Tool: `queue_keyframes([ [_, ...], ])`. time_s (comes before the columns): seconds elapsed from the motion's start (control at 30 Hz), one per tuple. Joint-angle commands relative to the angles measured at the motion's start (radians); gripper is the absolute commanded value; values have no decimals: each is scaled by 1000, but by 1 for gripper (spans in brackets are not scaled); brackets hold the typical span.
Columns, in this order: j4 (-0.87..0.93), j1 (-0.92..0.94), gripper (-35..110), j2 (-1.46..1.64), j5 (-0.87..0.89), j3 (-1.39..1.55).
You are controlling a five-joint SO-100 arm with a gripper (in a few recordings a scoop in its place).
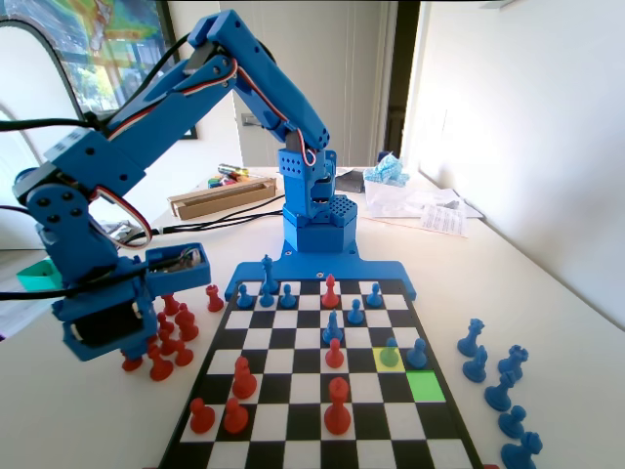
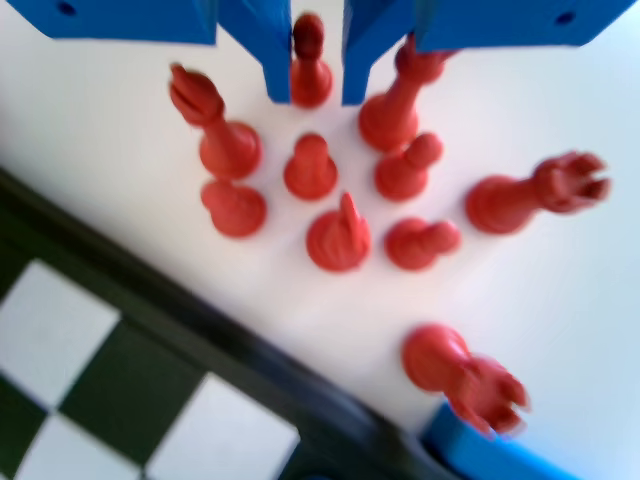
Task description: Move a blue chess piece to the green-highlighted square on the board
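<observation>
Two blue jaws of the hand (image 2: pixel 310 85) hang apart in the wrist view, with a small red pawn (image 2: pixel 310 65) standing between them; whether they touch it I cannot tell. More red pieces (image 2: pixel 330 200) crowd the white surface (image 2: pixel 560 300) just below, beside the dark border of the board (image 2: pixel 200 330). In the fixed view the arm reaches down off the board's left side, over the red cluster there. The blue chess piece (image 1: pixel 390 353) stands on the yellow square, on the board's right half. The green-highlighted square (image 1: pixel 426 386) lies bare, diagonally nearer the camera and to the right of it. Other blue pieces (image 1: pixel 498 376) stand off the board's right edge.
</observation>
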Motion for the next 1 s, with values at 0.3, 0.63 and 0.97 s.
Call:
queue_keyframes([
  [0.3,350,-66,10,422,-43,-164],
  [0.63,367,-304,8,689,5,60],
  [0.97,156,-601,8,871,84,477],
])
